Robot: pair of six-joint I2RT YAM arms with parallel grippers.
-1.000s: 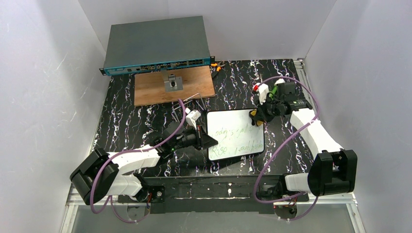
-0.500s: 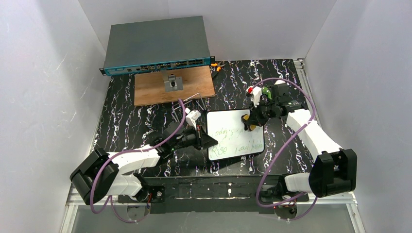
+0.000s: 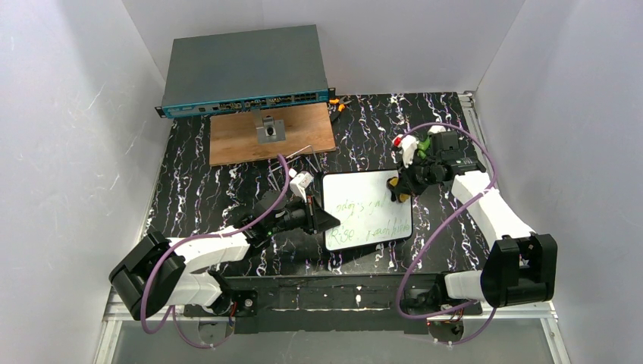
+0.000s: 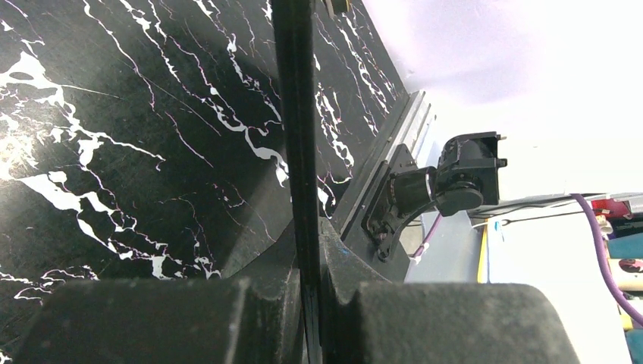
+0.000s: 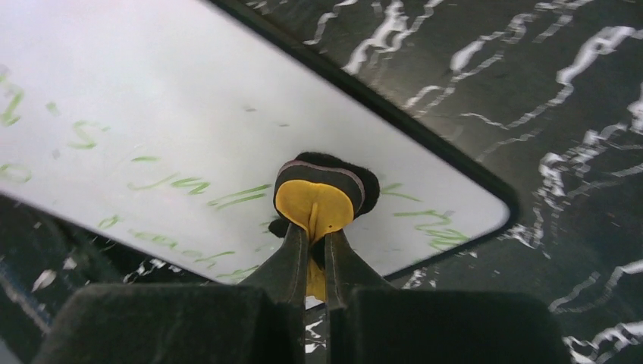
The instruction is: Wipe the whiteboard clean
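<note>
Whiteboard: green writing across it.
Left gripper: arm stretched low, clenched on board's edge.
Right gripper: wrist angled down, pinching eraser against board's corner.

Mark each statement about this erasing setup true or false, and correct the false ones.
1. The left gripper clamps the whiteboard by its edge. True.
2. The right gripper is empty. False: it is shut on a yellow and black eraser.
3. The whiteboard is wiped clean. False: green writing shows on it.
4. The eraser sits on the whiteboard near a corner. True.
5. The whiteboard lies on the wooden panel. False: it lies on the black marbled table, apart from the panel.
</note>
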